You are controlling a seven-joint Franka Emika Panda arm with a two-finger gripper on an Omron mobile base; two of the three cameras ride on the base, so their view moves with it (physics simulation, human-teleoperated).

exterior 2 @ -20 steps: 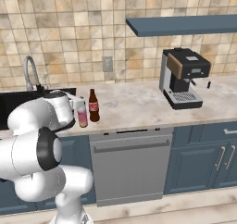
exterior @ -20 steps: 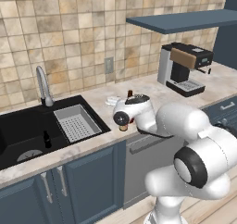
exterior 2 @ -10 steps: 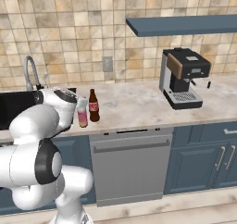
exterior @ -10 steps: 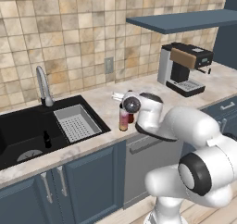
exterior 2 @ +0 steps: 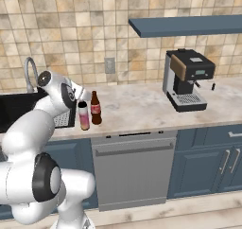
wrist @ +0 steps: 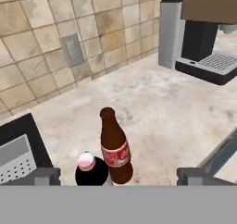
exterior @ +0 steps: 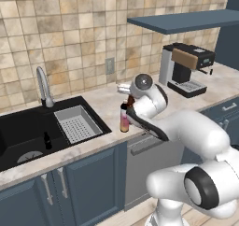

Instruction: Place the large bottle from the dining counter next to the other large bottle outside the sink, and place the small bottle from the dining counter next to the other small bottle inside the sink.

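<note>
The large bottle, pink fading to yellow, stands upright on the wall counter just right of the sink. It also shows in the right base view and from above. Close beside it, outside the sink, stands a dark brown bottle with a red label. A small dark bottle stands inside the black basin. My gripper hovers above the two counter bottles, open and holding nothing. The dining counter is out of view.
A grey perforated drain tray lies at the sink's right end, and a curved steel tap rises behind it. A coffee machine stands to the right under a blue shelf. Bare counter lies between the bottles and the machine.
My hand has lifted up and away from the pink-yellow bottle, which stays standing by the brown one. The gripper stays open.
</note>
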